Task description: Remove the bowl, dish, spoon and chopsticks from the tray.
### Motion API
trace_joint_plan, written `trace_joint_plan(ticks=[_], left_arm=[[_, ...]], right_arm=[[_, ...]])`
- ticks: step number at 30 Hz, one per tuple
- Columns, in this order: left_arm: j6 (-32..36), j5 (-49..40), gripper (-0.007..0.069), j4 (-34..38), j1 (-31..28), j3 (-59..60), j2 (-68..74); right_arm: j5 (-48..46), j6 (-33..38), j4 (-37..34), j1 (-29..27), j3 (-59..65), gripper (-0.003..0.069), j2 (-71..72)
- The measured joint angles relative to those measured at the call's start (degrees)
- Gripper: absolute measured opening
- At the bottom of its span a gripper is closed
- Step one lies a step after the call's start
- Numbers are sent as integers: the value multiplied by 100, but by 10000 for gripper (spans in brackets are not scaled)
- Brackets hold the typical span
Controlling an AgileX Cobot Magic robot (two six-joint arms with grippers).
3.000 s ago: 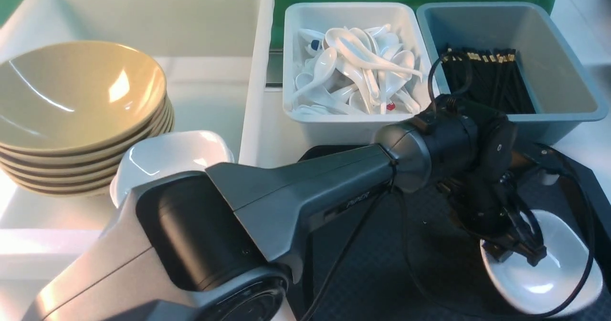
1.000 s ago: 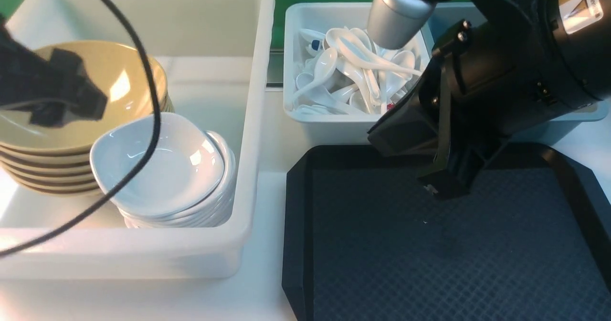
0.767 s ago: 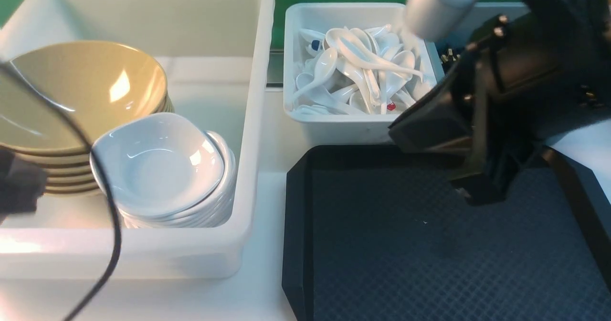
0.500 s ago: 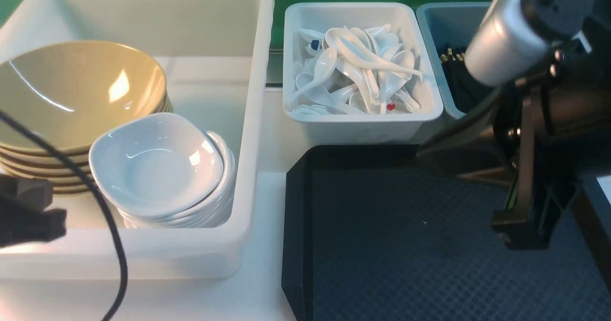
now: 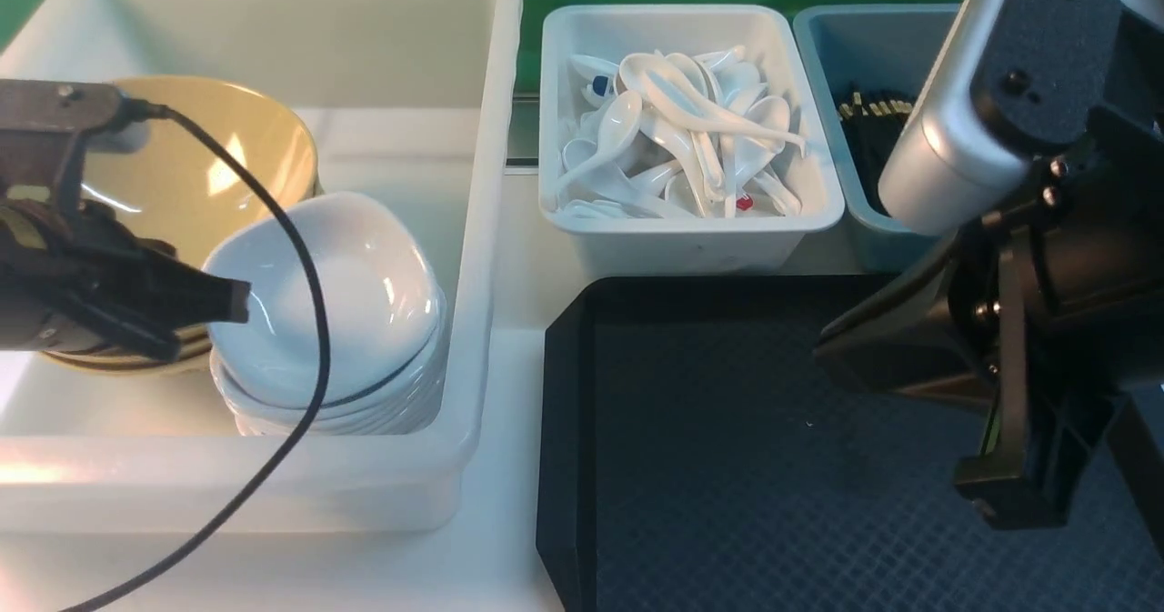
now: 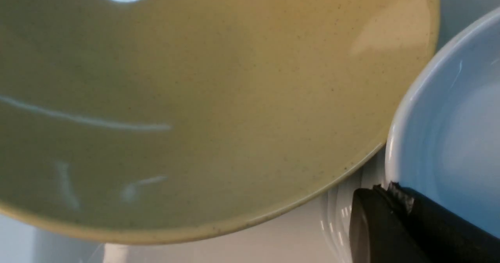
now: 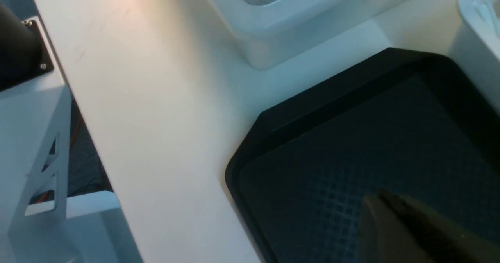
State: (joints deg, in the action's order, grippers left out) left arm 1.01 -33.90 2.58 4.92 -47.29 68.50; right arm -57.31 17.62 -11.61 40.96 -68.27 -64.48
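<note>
White desk [image 5: 509, 557], front view: the black tray [image 5: 727, 466] lies at right, with the right fingers [image 5: 1005, 503] above it, closed and holding nothing. Over the large white tub [image 5: 491, 139], the left fingers [image 5: 232, 303] are pressed together, tips touching the rim of the tilted top dish [image 5: 355, 294] beside the stacked bowl [image 5: 209, 157]. The spoons [image 5: 691, 130] and chopsticks [image 5: 868, 130] lie in the rear tubs. Left wrist view: a dark fingertip [image 6: 390, 224] meets the dish [image 6: 449, 118] rim, next to the bowl [image 6: 195, 99]. Right wrist view: blurred closed fingers [image 7: 410, 231] over the tray [image 7: 371, 138].

Glossy tan bowl [image 5: 227, 148] and glossy white dish [image 5: 364, 294]; black tray [image 5: 727, 466] (plastic, seemingly) diamond-textured, matt.
</note>
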Motion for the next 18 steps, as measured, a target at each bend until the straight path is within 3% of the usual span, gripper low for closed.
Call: trace_joint_plan(ticks=[5,13,18], left_arm=[[412,-92,-11,292,0,-77,-80],[464,-129,-11,300,0,-707,-1162],[600,-199,-11,480,0,-944,-828]], right_arm=[[-7,-5,0,1,0,45,0],[28,-10,0,1,0,45,0],[153,-4,2,7,0,45,0]])
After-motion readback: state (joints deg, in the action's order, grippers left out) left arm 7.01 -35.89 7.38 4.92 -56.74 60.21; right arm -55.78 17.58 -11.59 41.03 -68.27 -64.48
